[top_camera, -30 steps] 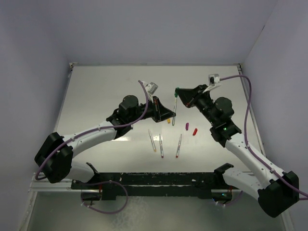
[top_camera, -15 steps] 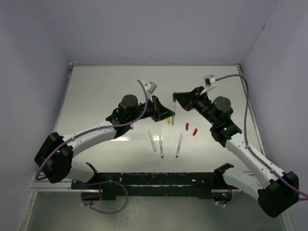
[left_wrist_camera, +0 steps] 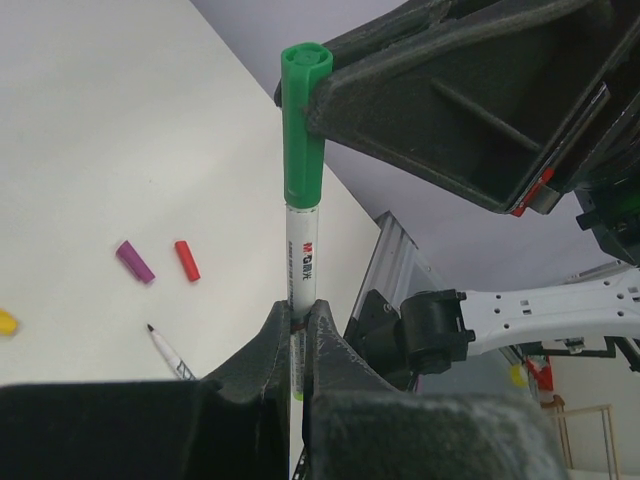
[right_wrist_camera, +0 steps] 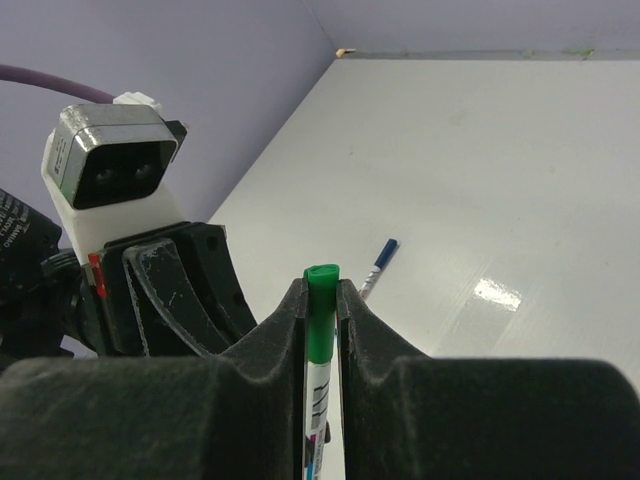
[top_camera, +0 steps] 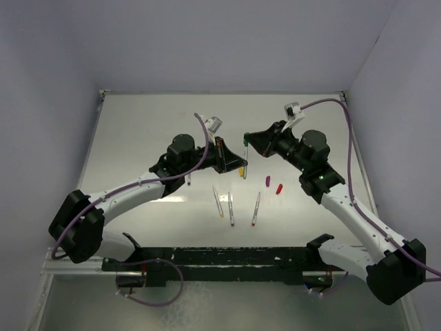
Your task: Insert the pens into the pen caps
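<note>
Where my arms meet mid-table in the top view, left gripper point(top_camera: 238, 164) and right gripper point(top_camera: 251, 140) share one upright green pen point(top_camera: 246, 155). Three pens point(top_camera: 231, 209) lie near of them. Yellow cap point(top_camera: 242, 174), purple cap point(top_camera: 267, 181) and red cap point(top_camera: 279, 187) lie loose between.

Left wrist: jaws pinched tight on the pen barrel. Green cap point(left_wrist_camera: 303, 130) covers its tip, apparently seated.

Right wrist: jaws closed narrowly on that cap. Blue pen point(right_wrist_camera: 378, 268) lies on the table point(right_wrist_camera: 520, 180) beyond.

Judgement: one pair about done, three left. Blue cap already on its pen.
</note>
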`<state>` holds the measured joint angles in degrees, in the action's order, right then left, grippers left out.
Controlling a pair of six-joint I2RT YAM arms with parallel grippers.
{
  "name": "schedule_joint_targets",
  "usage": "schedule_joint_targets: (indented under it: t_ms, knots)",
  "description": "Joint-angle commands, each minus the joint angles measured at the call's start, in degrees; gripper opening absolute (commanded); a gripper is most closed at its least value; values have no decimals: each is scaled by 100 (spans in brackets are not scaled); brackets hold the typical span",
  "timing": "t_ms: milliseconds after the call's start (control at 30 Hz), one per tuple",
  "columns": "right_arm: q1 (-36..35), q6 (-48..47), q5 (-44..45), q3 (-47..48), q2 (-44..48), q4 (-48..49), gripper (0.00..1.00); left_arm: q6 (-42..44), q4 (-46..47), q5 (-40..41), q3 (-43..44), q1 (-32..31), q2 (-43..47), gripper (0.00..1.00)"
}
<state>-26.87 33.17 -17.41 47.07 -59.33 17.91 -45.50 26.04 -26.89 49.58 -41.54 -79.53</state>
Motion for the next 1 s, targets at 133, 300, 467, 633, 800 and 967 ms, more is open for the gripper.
schedule_joint_targets:
  t_ms: [133, 300, 467, 633, 800, 967]
  knots:
    - [-46, -376, -653, -91, -202, -1208, 0, -222, 1309, 650, 17, 331, 351, 0]
    - [-91, -359, -810, -303, -244, -1280, 0, -315, 1521, 792, 26, 392, 250, 0]
    - [-235, -477, -861, -383, -341, -1506, 0, -341, 1741, 964, -6, 408, 151, 0]
    - [-465, -561, -938, -367, -550, -1655, 0, -173, 1668, 1051, 180, 466, 50, 0]
    - [-849, -748, -599, -254, -688, -1972, 0, -63, 1552, 1150, 267, 601, 40, 0]
    - [-942, -667, -163, -252, -608, -1930, 0, -69, 1426, 1126, 176, 676, 101, 0]
